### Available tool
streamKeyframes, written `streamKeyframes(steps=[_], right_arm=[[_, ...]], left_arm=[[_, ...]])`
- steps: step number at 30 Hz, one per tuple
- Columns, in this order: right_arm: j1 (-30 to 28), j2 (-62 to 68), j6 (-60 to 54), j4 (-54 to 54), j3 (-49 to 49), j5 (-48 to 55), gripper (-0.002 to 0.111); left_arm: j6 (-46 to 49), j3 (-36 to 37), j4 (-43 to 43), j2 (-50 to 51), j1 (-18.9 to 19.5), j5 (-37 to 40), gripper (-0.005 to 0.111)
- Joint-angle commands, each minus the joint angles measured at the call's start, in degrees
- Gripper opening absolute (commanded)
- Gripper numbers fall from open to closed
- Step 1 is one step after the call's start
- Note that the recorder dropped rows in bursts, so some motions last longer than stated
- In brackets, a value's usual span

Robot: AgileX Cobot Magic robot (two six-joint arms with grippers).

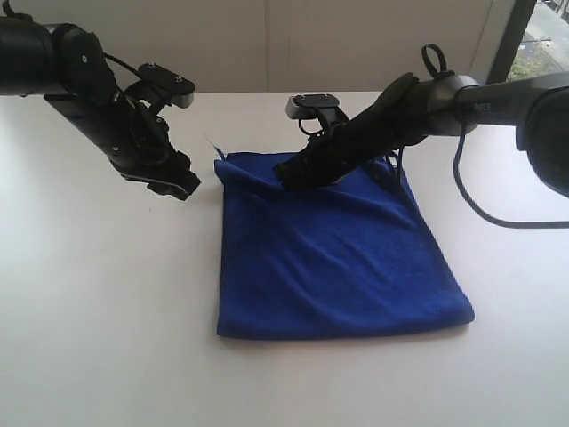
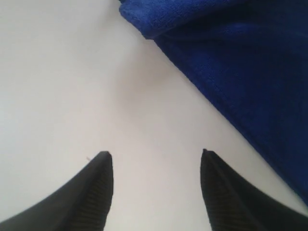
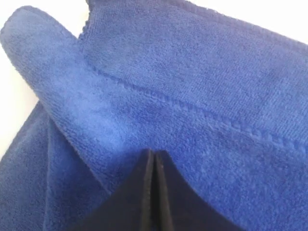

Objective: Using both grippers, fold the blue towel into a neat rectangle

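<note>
The blue towel [image 1: 338, 258] lies folded on the white table [image 1: 107, 311], with its fold edge towards the front and a rumpled flap at its far left corner [image 3: 43, 62]. My right gripper [image 1: 286, 173] reaches across to that far edge. Its jaws [image 3: 155, 153] are shut tight, tips a little above the cloth, and no cloth shows between them. My left gripper [image 1: 182, 185] hovers over bare table just left of the towel's far left corner. It is open [image 2: 156, 154] with nothing between its fingers, and the towel's edge [image 2: 240, 62] runs beside it.
A black cable [image 1: 471, 200] loops down from the right arm over the table to the right of the towel. A pale wall [image 1: 356, 44] stands behind the table and a window [image 1: 542, 40] is at the back right.
</note>
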Motion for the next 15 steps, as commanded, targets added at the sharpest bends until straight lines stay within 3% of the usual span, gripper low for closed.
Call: streamKeyframes(steps=[1,5,7,15], right_arm=[[-0.3,-4.8,2.7,-1.5,-0.8,-2.9,0.000],[-2.3,-10.2,5.2,-3.5,-0.8,-2.0,0.000],[-3.6,-12.1,8.0,-5.7,-0.7,0.2,0.000],[-5.2,-18.4,32.2,-38.6,0.2,14.8,0.000]], left_arm=[[0.4,0.1,-0.6,-3.3,0.0,6.0,0.059],[0.4,0.1,-0.6,-7.6,0.0,19.8,0.059],[0.4,0.1,-2.1,-7.9,0.0,22.3,0.059],[8.7,2.9,-18.9,-7.9,0.0,18.1,0.053]])
